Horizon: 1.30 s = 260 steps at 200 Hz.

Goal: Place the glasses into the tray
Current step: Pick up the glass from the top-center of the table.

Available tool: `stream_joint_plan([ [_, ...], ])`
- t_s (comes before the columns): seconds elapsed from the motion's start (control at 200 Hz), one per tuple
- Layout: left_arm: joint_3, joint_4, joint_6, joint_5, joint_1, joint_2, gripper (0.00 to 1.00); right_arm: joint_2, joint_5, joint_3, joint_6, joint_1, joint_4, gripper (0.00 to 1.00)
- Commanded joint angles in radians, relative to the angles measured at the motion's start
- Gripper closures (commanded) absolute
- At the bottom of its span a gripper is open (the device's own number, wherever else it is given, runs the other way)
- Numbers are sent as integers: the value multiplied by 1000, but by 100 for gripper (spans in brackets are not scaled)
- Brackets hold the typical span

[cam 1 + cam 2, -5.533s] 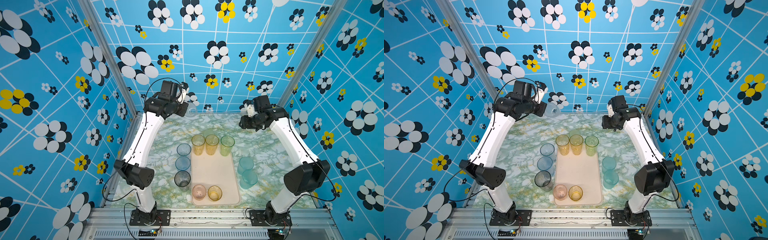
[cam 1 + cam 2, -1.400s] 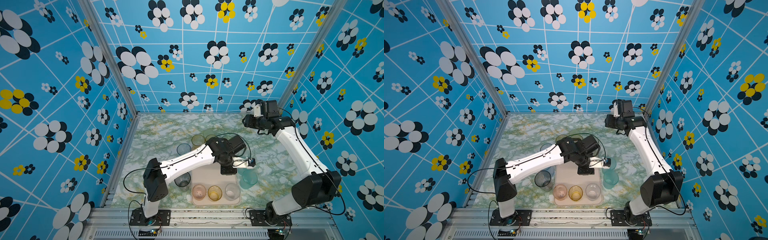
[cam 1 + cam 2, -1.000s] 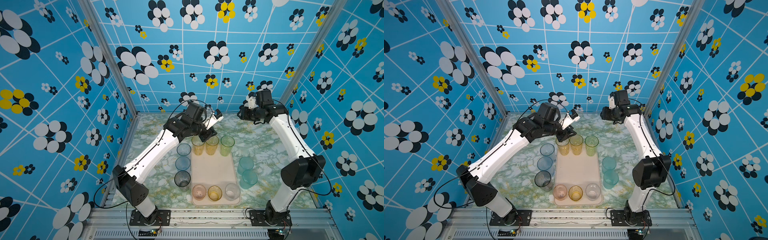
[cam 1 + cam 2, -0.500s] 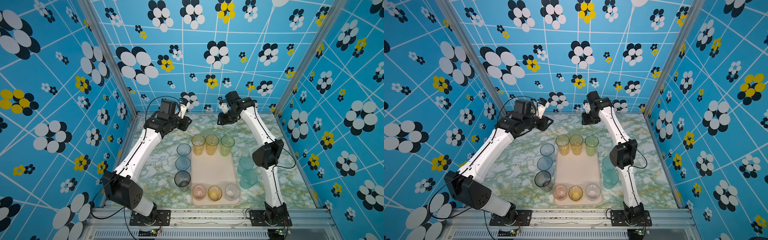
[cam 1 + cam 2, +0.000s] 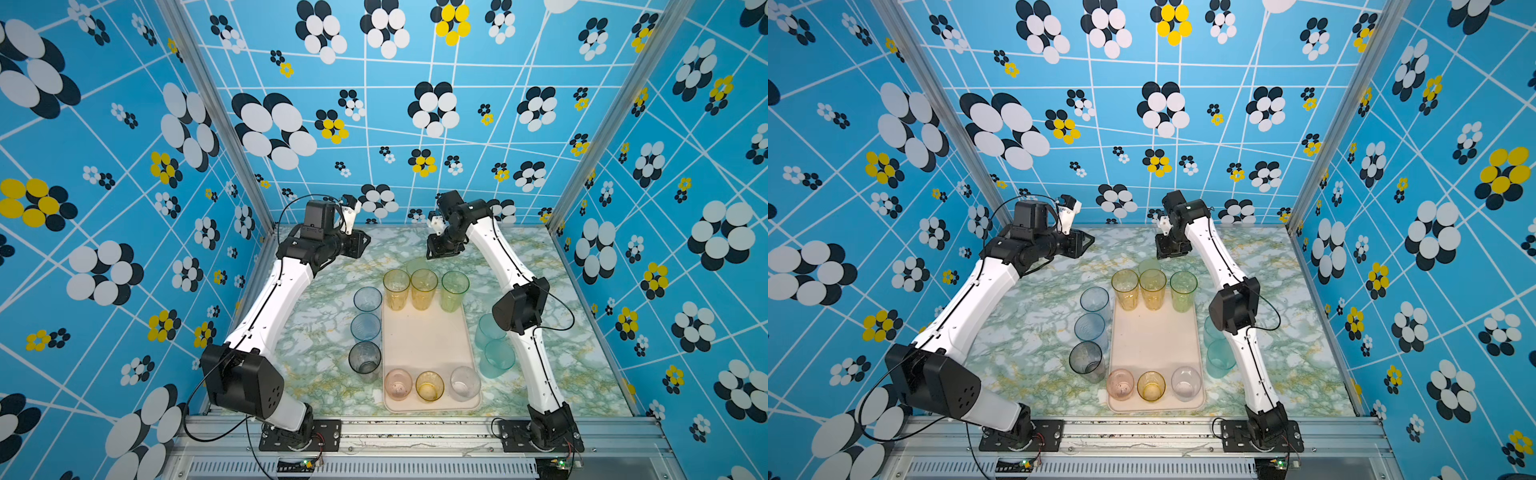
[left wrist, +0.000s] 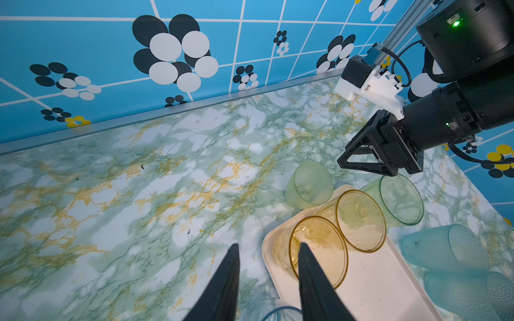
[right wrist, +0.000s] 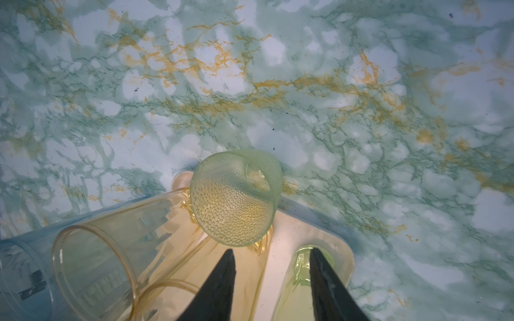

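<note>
**Inspection: six glasses in the tray, six outside it**

You are looking at the tray lying in the middle of the marble table, long side running near to far. Three tall glasses are standing upright along its far end: amber tumbler, yellow tumbler and green tumbler. Three short ones are lining its near end: pink tumbler, short amber tumbler and clear tumbler.

Outside the tray, two blue tumblers and a grey tumbler are standing in a row just beside its left edge. Two teal tumblers are standing by its right edge, partly behind your right arm. A short pale green tumbler is sitting on the table just beyond the far edge.

Your right gripper is hanging over that pale green tumbler, not touching it, its fingers spread and holding nothing. Your left gripper is hovering over the far left of the table, well apart from the glasses, fingers likewise parted and empty.
</note>
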Motion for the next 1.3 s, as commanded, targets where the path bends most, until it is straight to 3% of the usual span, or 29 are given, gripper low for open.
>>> stream_joint_plan([
  [0.0, -16, 20, -7, 28, 22, 3, 63, 44, 1, 41, 24, 13, -8, 54],
  [0.22, -53, 30, -7, 41, 45, -14, 63, 76, 74, 62, 35, 22, 1, 54],
  [1.295, -98, 51, 3, 65, 98, -38, 63, 156, 111, 111, 46, 46, 13, 64],
])
